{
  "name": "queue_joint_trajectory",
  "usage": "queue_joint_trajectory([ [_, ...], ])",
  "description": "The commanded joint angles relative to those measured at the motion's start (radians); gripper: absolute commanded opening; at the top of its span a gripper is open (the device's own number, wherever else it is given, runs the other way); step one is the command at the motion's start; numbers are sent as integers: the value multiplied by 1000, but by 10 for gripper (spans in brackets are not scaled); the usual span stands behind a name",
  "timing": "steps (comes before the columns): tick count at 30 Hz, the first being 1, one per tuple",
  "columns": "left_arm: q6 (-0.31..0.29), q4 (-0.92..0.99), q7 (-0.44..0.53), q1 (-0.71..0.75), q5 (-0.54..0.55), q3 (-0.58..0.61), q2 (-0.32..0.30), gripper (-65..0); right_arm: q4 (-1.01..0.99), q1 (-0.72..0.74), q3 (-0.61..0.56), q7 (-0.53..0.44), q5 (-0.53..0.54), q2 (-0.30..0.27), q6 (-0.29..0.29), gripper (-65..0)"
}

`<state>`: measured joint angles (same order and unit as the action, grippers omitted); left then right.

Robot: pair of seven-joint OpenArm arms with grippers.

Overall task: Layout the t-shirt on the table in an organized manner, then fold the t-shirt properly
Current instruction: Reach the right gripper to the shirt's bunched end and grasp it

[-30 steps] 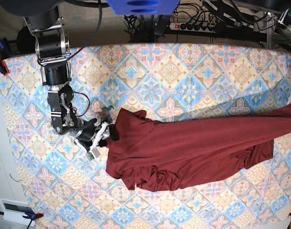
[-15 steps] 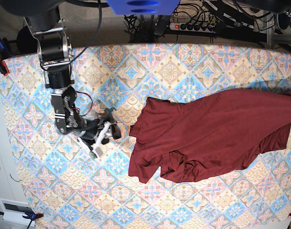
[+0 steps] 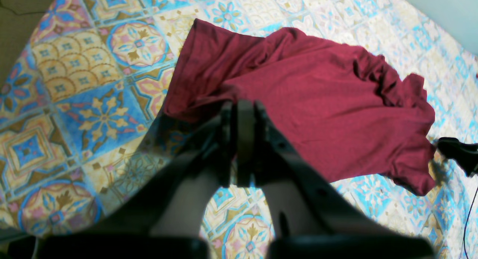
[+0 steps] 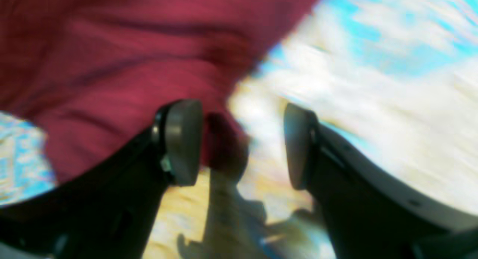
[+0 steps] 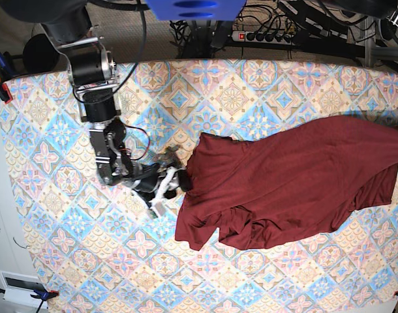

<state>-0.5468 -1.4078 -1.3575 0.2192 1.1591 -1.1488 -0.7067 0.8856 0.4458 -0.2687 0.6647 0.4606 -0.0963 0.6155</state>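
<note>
The table [image 5: 238, 98] is covered in diamond-tiled cloth. The shirt [image 5: 297, 189], thin maroon jersey, has been dragged rightward and lies rumpled, not yet flat. Its edge is pinched by the closed left gripper [image 3: 239, 113]; the right gripper [image 5: 171, 179], jaws spread and empty, has followed to its near edge.

A power strip [image 5: 264, 36] is lying on the brownish floor [image 5: 130, 39] beyond the far edge, among tangled black cables [image 5: 297, 26]. A white box [image 5: 19, 287] is sitting past the near left corner.
</note>
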Motion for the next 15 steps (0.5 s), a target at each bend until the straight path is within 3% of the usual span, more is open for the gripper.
queue_joint_trajectory([
  [1,-3,-14,25,-4,23,-9,-26,-650,17,32,3,-20,20,-10,5,-312],
  [8,-3,-14,22,-4,23,-7,-3,-650,17,32,3,-20,20,-7,5,-312],
  [15,-3,-14,20,-4,25,-6,2,-650,17,28,-105,-27,20,13,5,-312],
])
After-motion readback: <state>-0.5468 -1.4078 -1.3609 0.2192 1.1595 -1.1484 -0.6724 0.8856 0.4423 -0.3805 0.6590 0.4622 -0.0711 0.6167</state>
